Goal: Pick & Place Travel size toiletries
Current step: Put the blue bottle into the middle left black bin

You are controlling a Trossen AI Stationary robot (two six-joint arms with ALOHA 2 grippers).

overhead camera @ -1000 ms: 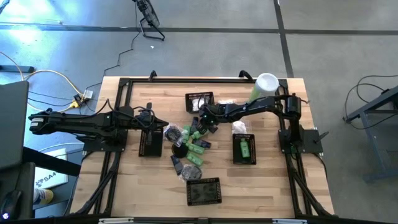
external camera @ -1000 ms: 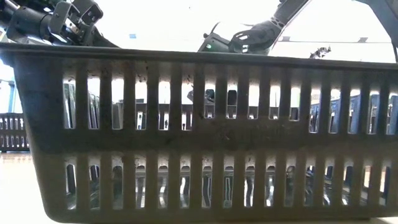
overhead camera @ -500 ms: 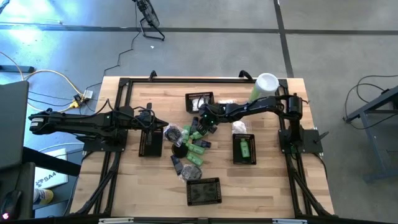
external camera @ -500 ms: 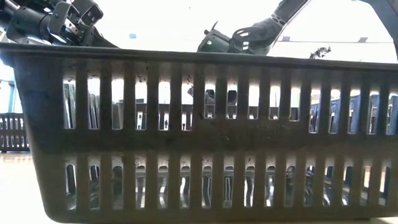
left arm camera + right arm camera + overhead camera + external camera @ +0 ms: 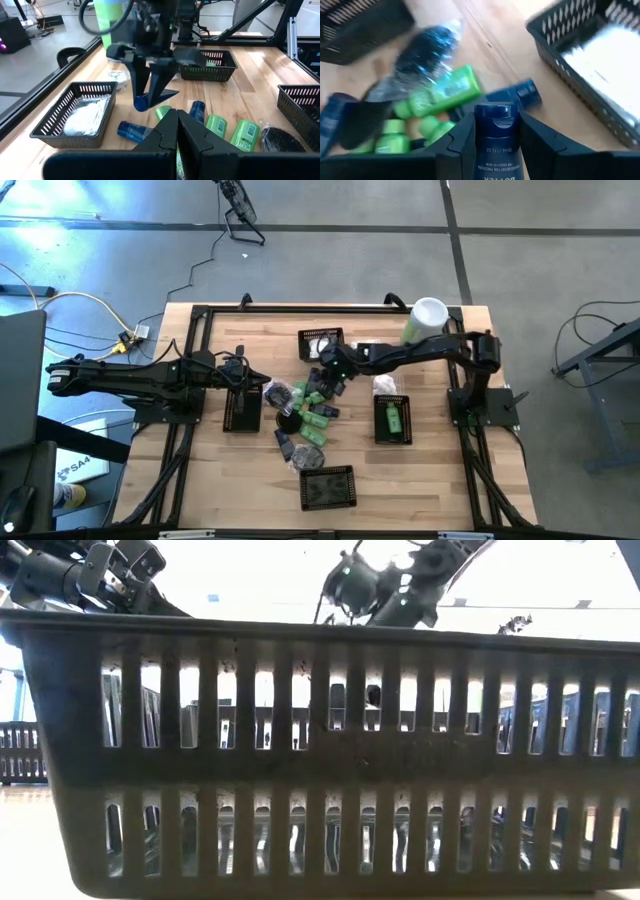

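The travel size toiletries (image 5: 305, 408) lie in a loose pile at mid-table: bright green little bottles (image 5: 437, 92), dark blue tubes (image 5: 132, 131) and a dark crinkly packet (image 5: 422, 50). My right gripper (image 5: 322, 372) hangs over the pile's far side, shut on one dark blue capped tube (image 5: 493, 131). The left wrist view shows this gripper (image 5: 150, 85) above the pile. My left gripper (image 5: 177, 117) waits shut at the pile's left, above the table, and holds nothing. My right gripper pinches the dark blue tube's body just below its cap (image 5: 493, 145) between its two fingers (image 5: 462, 142), one on each side. The fingers slant down from the table's right side and lie across the tube. The tube's cap end (image 5: 141, 103) points down, clear of the pile.
Black mesh baskets ring the pile: a far one with white packets (image 5: 320, 343), a right one with a green bottle (image 5: 392, 418), a left one (image 5: 242, 410) and a near one (image 5: 327, 487) that fills the low view. A pale-green canister (image 5: 425, 320) stands at the far right.
My right gripper has risen from the pile with the dark blue tube between its fingers and has rolled a little. The tube now hangs clear of the other toiletries.
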